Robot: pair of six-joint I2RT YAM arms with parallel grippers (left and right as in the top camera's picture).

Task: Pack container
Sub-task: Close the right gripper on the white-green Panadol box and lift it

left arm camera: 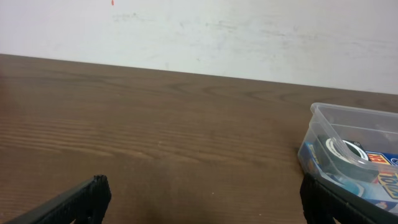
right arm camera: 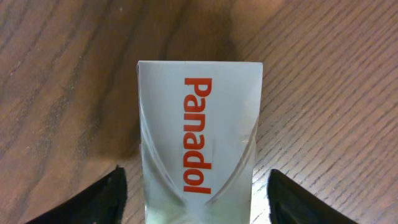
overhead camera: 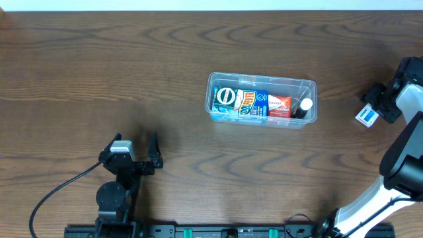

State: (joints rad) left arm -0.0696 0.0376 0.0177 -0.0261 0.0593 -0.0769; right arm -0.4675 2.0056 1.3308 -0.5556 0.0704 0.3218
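- container: clear plastic rectangular tub with rounded corners and a rim (overhead camera: 262, 82), just right of centre in the overhead view, upright on the dark brown wood-grain table (overhead camera: 99, 66); you also see one corner of it at the right edge of the left wrist view
- inside the tub, side by side from left to right: a teal box with a white ring on it, a blue box with yellow lettering (overhead camera: 249, 104), a red and white box (overhead camera: 279, 106), and a small dark item with a white top (overhead camera: 303, 106), too small to identify
- white box printed "panadol" in red (right arm camera: 199, 143), lying on the table near the right edge of the overhead view, well apart from the tub
- right gripper (overhead camera: 371, 106): your jaws stand parted astride the panadol box, black fingers (right arm camera: 109, 199) at either side with a thin strip of table showing between each and the box; no grip seen
- left gripper (overhead camera: 137, 140): lower left of the overhead view, jaws spread wide, nothing between them, away from the tub
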